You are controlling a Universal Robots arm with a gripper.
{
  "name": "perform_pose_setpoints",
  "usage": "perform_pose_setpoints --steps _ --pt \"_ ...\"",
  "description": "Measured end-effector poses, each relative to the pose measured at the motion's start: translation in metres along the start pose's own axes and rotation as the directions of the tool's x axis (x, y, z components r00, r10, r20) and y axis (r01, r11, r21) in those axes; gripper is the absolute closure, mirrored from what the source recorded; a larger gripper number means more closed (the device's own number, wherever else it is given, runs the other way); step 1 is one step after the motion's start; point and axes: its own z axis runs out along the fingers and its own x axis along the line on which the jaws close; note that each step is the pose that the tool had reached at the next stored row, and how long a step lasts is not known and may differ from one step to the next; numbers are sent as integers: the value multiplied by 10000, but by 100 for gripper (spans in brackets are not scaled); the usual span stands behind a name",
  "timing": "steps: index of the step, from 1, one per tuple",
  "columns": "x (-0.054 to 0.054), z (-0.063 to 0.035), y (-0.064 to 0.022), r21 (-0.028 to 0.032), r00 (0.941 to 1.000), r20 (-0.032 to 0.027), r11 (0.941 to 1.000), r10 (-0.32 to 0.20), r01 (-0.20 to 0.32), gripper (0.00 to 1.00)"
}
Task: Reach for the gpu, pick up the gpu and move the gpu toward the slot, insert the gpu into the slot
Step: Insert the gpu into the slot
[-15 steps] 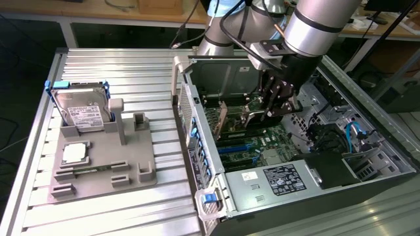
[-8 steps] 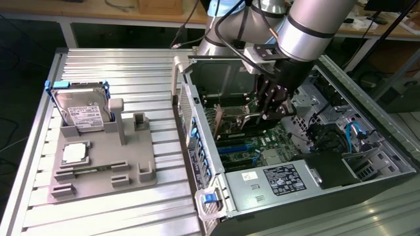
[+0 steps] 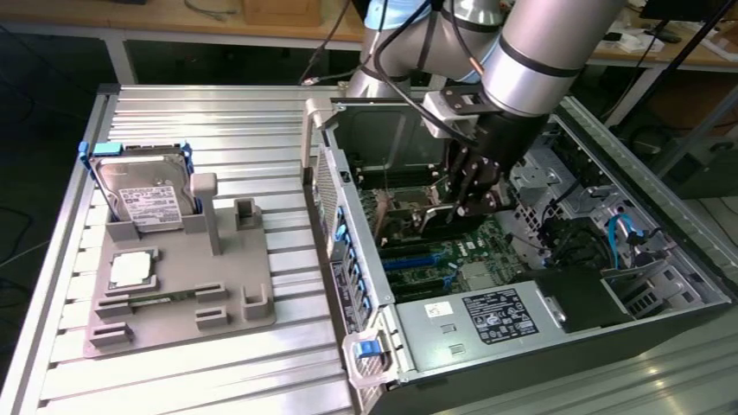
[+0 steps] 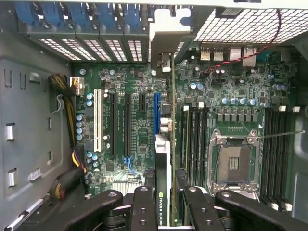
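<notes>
Down inside the open black tower case (image 3: 554, 380), my gripper (image 3: 464, 206) has its black fingers (image 4: 144, 202) clamped on the gpu (image 4: 162, 163), a thin dark circuit card with a silver metal end bracket, held on edge over the green motherboard (image 4: 139, 82). From the wrist view the card runs edge-on just beside the slot (image 4: 157, 113), a long narrow blue plastic connector strip; I cannot tell whether its lower edge touches it. On one flank stand the black memory strips (image 4: 195, 139) with white end clips (very near the card) and, beyond them, the square silver processor socket (image 4: 234, 163). On the other flank lie black connector strips and a long white one (image 4: 97, 120). The bracket end sits close to the perforated rear wall with its blue plastic latches (image 4: 72, 14). A yellow and black cable bundle (image 4: 77, 163) lies by the bay wall, well apart from the card. Outside the case, on the exterior view's left, a grey fixture plate (image 3: 173, 303) carries a boxy silver hard drive (image 3: 150, 197) and a small square silver chip (image 3: 130, 268).
</notes>
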Motion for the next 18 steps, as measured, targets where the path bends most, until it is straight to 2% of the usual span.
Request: perform_pose_setpoints --steps 18 --pt "19 210 55 0 10000 1 10000 2 -2 73"
